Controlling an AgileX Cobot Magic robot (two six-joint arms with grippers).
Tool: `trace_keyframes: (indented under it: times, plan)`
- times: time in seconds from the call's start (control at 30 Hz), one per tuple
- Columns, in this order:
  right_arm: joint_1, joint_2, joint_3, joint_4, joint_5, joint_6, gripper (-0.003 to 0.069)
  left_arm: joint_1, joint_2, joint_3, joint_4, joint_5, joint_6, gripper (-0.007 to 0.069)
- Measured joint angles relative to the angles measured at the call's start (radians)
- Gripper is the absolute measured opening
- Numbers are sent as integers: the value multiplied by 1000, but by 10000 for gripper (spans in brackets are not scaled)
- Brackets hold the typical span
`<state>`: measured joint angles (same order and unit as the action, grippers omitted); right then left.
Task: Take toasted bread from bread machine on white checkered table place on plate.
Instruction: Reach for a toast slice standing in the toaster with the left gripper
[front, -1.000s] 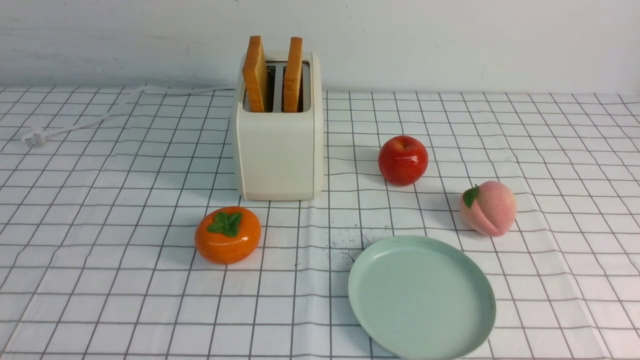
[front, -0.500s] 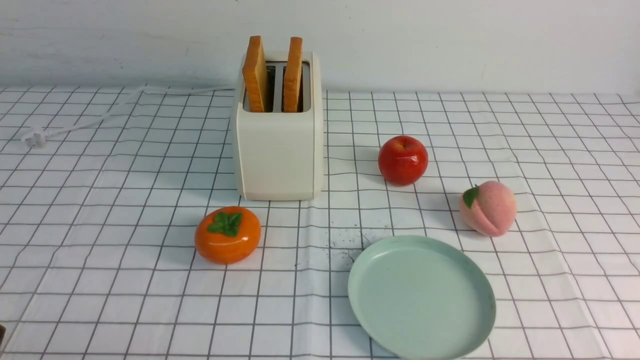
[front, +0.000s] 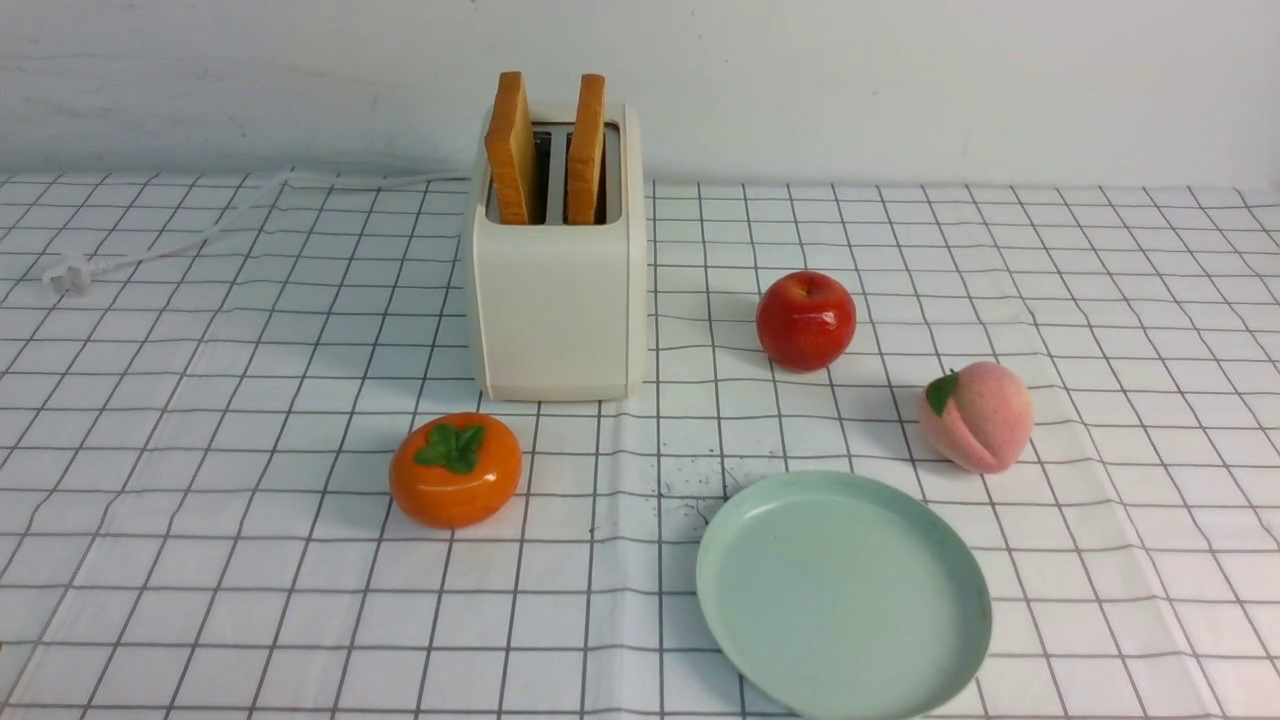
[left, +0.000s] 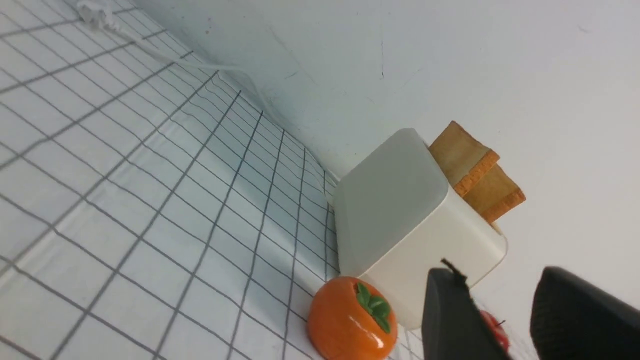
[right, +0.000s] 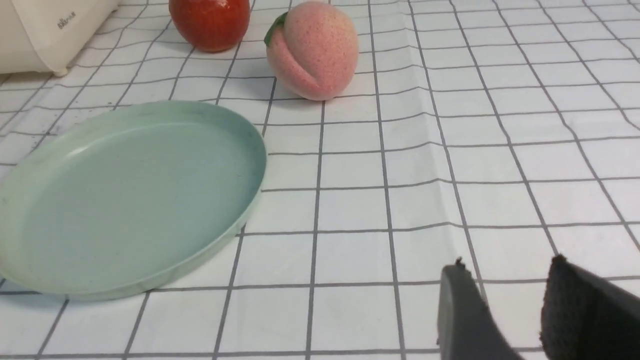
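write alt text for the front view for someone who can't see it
Two slices of toast stand in the slots of a cream toaster on a white checkered table. Nearer, to the right, is an empty pale green plate; an orange persimmon, a red apple and a pink peach sit around them.

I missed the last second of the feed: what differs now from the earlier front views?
Among the objects, nothing visibly changed. The dark bit at the front view's lower left, half a second ago, has all but slipped out of the picture. Both toast slices still stand in the toaster, the plate is still bare, and the fruits haven't moved.
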<state>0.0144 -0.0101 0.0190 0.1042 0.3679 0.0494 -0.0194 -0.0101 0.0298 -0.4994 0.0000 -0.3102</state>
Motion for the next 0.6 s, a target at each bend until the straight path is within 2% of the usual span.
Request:
trace_keyframes:
  times: [0.1,0.13,0.27,0.4,0.47,0.5,0.53,0.6]
  plan:
    - [0,0,6,66,-52,45,240,0,0,0,-71,0,0,238]
    - [0,0,7,145,-117,90,240,0,0,0,-125,6,0,238]
    - [0,0,7,274,-272,130,240,0,0,-4,-159,17,0,218]
    - [1,0,6,383,-388,141,227,2,0,-96,-131,107,65,98]
    - [14,0,-15,395,-346,142,192,2,0,-158,-116,152,116,17]
    - [15,0,-19,395,-346,142,187,2,0,-158,-116,157,116,10]
    - [27,0,-46,388,-292,139,155,2,12,-204,-107,184,154,-13]
    - [50,6,-124,349,-192,102,82,2,77,-283,-98,234,215,-13]
